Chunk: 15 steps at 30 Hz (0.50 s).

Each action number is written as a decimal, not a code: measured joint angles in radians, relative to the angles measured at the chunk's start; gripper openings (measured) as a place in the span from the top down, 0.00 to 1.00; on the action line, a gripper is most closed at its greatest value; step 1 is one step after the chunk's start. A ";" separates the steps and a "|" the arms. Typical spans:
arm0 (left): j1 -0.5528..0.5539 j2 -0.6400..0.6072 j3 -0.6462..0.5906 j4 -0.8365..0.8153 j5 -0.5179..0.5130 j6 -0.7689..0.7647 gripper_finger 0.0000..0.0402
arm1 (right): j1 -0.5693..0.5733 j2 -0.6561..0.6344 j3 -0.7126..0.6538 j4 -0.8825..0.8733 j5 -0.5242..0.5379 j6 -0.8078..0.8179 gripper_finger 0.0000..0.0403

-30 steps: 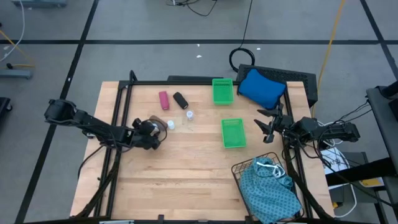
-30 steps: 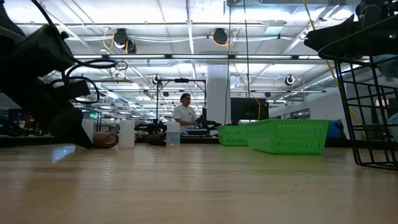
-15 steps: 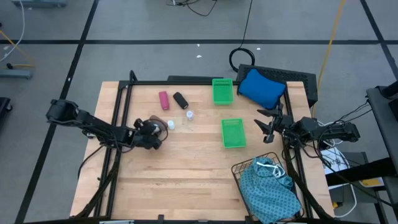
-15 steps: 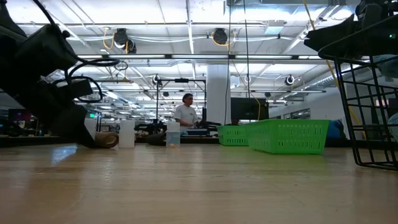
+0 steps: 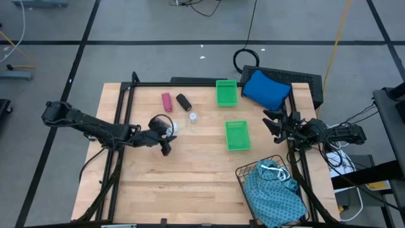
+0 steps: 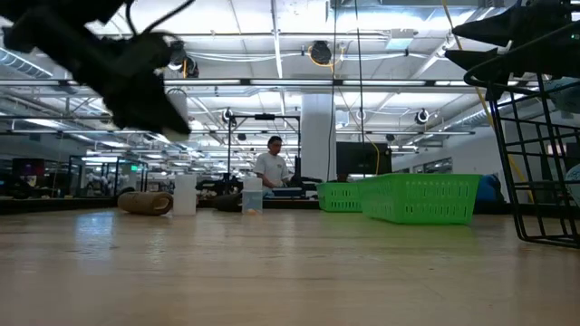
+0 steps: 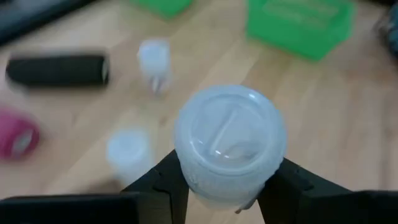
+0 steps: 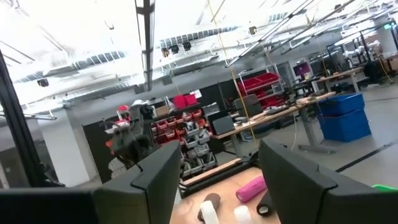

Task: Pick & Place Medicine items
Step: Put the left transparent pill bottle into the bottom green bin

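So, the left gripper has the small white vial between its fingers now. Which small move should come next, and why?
Probably carry it toward the nearer green plastic tray. The left gripper is shut on the small white round-topped vial and is raised off the wooden table; that tray looks empty. The right gripper waits open at the table's right edge.

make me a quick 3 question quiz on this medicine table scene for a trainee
1. True or false: the left gripper is shut on a white vial.
2. Which item lies beside the pink cylinder? A) black cylinder B) blue pillow C) wire basket
3. Fill in: the right gripper hovers open near the table's right edge, holding ____.

Key: 1 true; 2 A; 3 nothing
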 joint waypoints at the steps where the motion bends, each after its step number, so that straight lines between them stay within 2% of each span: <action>1: 0.000 0.009 0.025 -0.001 0.002 0.028 0.64 | 0.000 0.000 0.000 0.004 0.000 -0.002 0.48; 8: 0.013 0.119 0.172 -0.003 0.012 0.179 0.64 | 0.000 0.000 0.000 0.013 0.001 -0.005 0.49; 10: 0.028 0.168 0.204 0.001 0.014 0.195 0.64 | -0.002 0.001 0.000 0.040 0.031 -0.016 0.49; 13: 0.052 0.245 0.240 0.064 0.063 0.216 0.64 | -0.003 0.000 0.000 0.089 0.101 -0.020 0.48; 15: 0.068 0.300 0.260 0.133 0.119 0.248 0.64 | -0.003 0.001 0.000 0.113 0.109 -0.030 0.48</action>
